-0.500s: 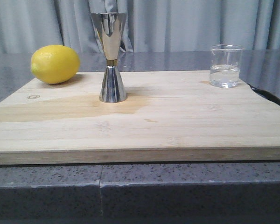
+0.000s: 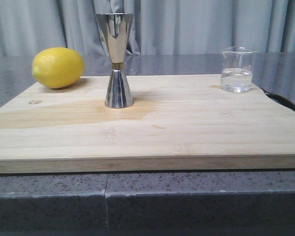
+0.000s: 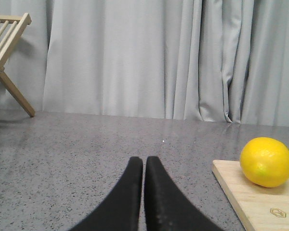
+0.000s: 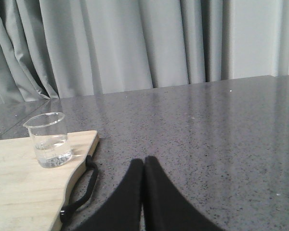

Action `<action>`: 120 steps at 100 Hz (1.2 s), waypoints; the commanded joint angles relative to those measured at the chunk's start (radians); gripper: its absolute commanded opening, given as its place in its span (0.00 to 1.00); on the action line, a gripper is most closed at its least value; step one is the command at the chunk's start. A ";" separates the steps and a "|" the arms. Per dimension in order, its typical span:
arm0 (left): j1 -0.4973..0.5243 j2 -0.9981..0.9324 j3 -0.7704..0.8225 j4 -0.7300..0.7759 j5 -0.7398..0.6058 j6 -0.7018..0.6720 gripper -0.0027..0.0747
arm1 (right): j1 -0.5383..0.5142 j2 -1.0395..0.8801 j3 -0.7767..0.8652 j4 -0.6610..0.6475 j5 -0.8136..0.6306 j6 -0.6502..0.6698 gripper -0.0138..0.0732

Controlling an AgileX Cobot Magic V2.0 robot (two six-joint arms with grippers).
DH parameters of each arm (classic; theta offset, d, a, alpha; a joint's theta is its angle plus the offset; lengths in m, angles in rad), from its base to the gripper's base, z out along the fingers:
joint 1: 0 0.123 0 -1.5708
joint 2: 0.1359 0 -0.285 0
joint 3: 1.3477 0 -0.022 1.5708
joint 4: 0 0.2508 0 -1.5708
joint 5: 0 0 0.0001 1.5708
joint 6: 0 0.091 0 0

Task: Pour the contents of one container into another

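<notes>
The small clear glass beaker [image 2: 238,69] stands at the far right of the wooden cutting board [image 2: 152,128], partly filled with clear liquid; it also shows in the right wrist view as the beaker [image 4: 49,140]. The tall steel jigger [image 2: 116,60] stands upright left of the board's middle. Neither arm appears in the front view. My left gripper [image 3: 144,161] is shut, empty, over the grey counter off the board's left edge. My right gripper [image 4: 144,162] is shut, empty, over the counter off the board's right side, apart from the beaker.
A yellow lemon [image 2: 58,67] lies on the board's far left corner, also seen as the lemon [image 3: 266,161]. A black strap loop [image 4: 81,190] hangs from the board's right edge. A wooden rack [image 3: 8,53] stands beyond the left arm. Grey curtains [image 2: 187,24] close the back.
</notes>
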 commanded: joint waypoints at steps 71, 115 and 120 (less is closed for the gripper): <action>0.001 0.055 -0.277 0.040 0.137 0.003 0.01 | -0.006 0.027 -0.216 -0.025 0.196 -0.008 0.08; 0.001 0.334 -0.531 0.078 0.209 0.003 0.01 | -0.006 0.287 -0.522 -0.145 0.310 -0.008 0.08; 0.001 0.342 -0.531 0.082 0.209 0.003 0.01 | -0.006 0.289 -0.522 -0.145 0.302 -0.008 0.08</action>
